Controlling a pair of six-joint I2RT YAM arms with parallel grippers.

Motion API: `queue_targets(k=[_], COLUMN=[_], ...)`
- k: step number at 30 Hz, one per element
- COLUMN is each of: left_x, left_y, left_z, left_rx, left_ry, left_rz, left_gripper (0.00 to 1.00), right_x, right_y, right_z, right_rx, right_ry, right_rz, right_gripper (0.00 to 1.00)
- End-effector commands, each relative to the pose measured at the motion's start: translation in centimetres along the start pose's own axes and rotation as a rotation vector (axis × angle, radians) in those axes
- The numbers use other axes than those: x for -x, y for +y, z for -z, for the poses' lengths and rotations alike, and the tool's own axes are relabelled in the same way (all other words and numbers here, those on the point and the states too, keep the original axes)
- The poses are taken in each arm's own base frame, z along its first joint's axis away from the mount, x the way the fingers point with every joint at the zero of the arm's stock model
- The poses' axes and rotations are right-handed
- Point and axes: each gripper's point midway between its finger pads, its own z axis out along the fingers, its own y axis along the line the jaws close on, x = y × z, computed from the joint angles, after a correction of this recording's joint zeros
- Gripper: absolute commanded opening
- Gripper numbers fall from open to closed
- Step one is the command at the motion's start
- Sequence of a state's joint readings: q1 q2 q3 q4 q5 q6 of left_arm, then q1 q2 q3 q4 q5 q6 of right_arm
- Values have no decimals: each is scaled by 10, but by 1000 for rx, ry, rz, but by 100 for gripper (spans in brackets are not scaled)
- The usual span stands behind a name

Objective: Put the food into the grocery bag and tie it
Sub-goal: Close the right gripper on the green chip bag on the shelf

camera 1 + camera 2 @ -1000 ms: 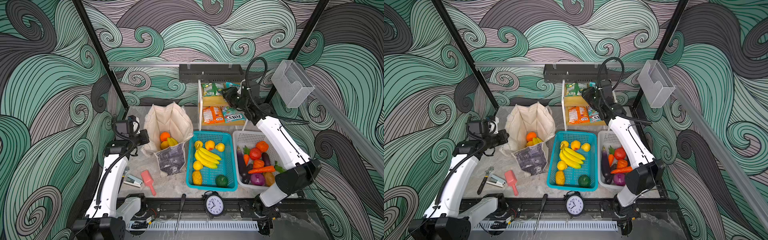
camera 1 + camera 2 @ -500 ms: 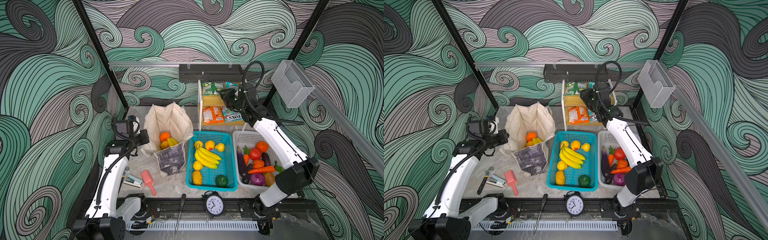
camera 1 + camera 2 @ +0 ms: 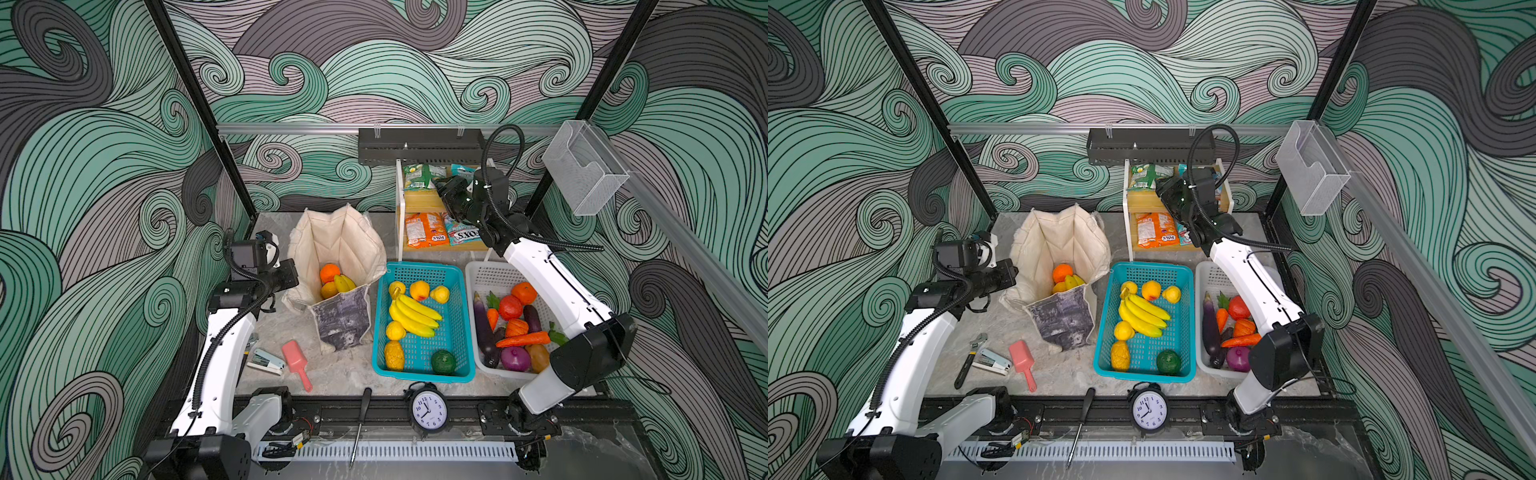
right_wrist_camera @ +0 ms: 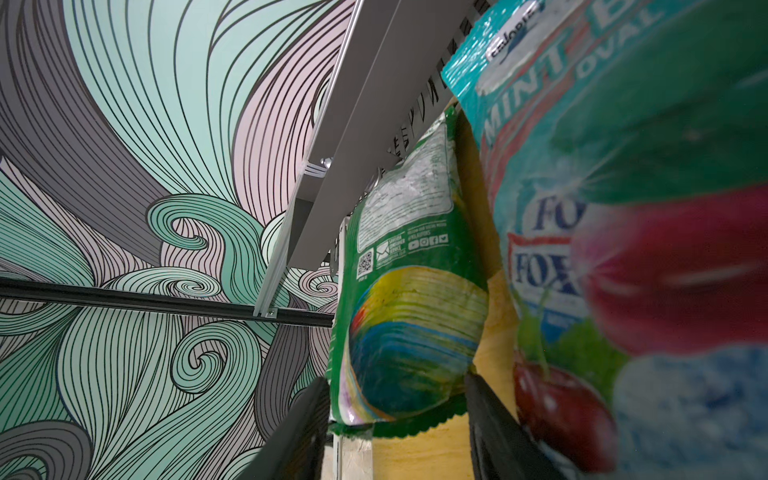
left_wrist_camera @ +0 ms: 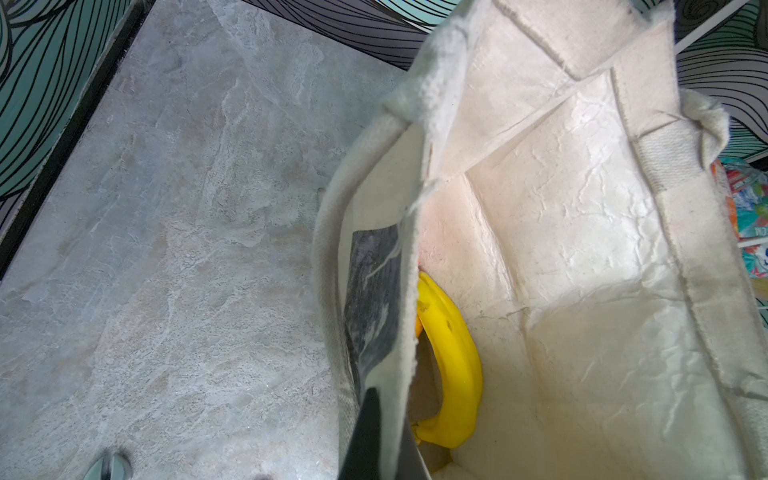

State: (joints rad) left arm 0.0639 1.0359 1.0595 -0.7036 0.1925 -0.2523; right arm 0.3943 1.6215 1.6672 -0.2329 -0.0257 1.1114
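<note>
The grocery bag (image 3: 340, 241) (image 3: 1059, 245) stands open at the back left, with an orange (image 3: 329, 273), bananas (image 3: 345, 282) and a yellow-orange fruit (image 3: 328, 289) inside. My left gripper (image 3: 291, 274) (image 5: 376, 432) is shut on the bag's near rim (image 5: 374, 232), next to a banana (image 5: 453, 365). My right gripper (image 3: 442, 189) (image 4: 395, 386) is open at the rack's upper shelf. Its fingers straddle the lower end of the green packet (image 4: 407, 316) (image 3: 417, 176). The teal-red packet (image 4: 623, 249) (image 3: 461, 170) lies just beside it.
A wooden rack (image 3: 419, 201) also holds an orange packet (image 3: 424, 228) on its lower shelf. In front stand a teal basket (image 3: 459, 274) of fruit and a white basket (image 3: 490, 270) of vegetables. A pink scoop (image 3: 295, 361), stapler (image 3: 266, 360), screwdriver (image 3: 359, 415) and clock (image 3: 428, 411) lie near the front.
The right wrist has shifted slightly at the upper shelf and its jaws stand wider around the green packet. The left arm and the bag have not moved.
</note>
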Motion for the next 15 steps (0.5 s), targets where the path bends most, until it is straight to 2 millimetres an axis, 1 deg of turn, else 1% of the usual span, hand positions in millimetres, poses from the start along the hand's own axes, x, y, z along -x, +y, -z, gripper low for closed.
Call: queue_targets(k=[1, 4, 5, 6, 8, 10, 13, 15], left_x=[3, 2, 2, 2, 2, 2, 3, 2], left_y=[-4, -4, -4, -4, -4, -4, -4, -4], left_z=[8, 8, 8, 8, 8, 8, 9, 9], left_rx=[-19, -19, -19, -19, -19, -20, -19, -20], left_ry=[-22, -20, -21, -20, -21, -23, -23, -24], left_rz=[-17, -18, -18, -19, -18, -19, -20, -19], left_gripper=[0, 0, 0, 0, 0, 0, 0, 0], right_x=[-3, -3, -5, -6, -7, -5, -2, 0], right_y=[-4, -10, -13, -15, -18, -18, -14, -9], right_z=[-1, -2, -4, -5, -8, -10, -9, -8], right_rx=[0, -17, -24, -24, -20, -23, -16, -3], right_ry=[-8, -15, -12, -8, -9, -15, -21, -24], right_rz=[-10, -10, -9, -9, -19, -15, -11, -9], right_gripper=[54, 56, 58, 62, 62, 57, 47, 38])
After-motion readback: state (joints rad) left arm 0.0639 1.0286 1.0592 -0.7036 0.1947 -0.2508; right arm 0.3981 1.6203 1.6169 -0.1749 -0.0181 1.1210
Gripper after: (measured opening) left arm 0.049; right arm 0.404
